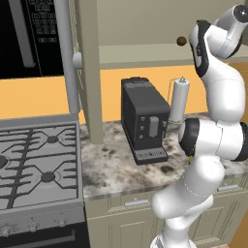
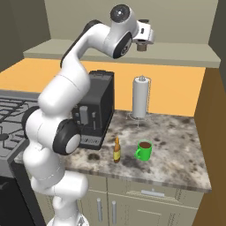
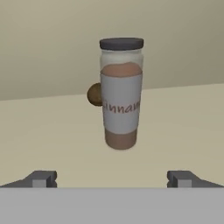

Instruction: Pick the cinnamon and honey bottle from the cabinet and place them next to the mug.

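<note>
The cinnamon is a jar of brown powder with a dark lid and a pale label. It stands upright on the cabinet shelf, straight ahead of my gripper. The gripper is open, its fingertips set wide apart and short of the jar, with nothing between them. From the right base view, my gripper is raised to shelf height with the cinnamon just beyond it. The honey bottle stands upright on the counter, just left of the green mug.
A small brown ball lies on the shelf behind the jar's left side, also visible as the ball. A black coffee machine and a paper towel holder stand at the back of the counter. The stove is to the left.
</note>
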You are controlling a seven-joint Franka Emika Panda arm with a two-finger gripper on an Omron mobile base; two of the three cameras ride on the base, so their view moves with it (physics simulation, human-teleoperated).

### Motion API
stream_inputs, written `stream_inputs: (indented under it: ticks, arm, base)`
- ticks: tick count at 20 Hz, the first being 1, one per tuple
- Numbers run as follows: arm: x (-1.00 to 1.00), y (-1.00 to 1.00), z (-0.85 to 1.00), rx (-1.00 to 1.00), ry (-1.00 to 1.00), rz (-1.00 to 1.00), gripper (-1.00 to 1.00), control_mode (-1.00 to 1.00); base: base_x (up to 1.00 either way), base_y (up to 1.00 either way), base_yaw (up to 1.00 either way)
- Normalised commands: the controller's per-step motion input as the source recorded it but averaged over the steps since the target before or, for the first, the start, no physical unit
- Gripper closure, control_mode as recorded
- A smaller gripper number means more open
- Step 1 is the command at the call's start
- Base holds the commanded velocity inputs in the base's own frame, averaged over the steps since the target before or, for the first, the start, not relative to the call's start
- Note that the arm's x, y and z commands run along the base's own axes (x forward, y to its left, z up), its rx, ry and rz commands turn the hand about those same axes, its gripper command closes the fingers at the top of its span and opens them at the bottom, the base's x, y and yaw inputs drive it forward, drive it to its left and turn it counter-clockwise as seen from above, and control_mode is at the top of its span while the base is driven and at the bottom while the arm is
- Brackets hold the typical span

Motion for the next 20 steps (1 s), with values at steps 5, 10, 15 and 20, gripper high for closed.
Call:
stream_inputs:
  ticks: [5, 10, 15, 20]
  arm:
    - [0.07, -0.03, -0.25, 0.0, 0.0, 0.0, -1.0, -1.0]
    - [0.16, 0.0, -0.13, 0.0, 0.0, 0.0, -1.0, -1.0]
    - [0.23, -0.01, 0.0, 0.0, 0.0, 0.0, -1.0, -1.0]
    - [0.17, -0.02, 0.0, 0.0, 0.0, 0.0, -1.0, -1.0]
  base:
    - [0.0, 0.0, 0.0]
    - [0.0, 0.0, 0.0]
    - [0.0, 0.0, 0.0]
    - [0.0, 0.0, 0.0]
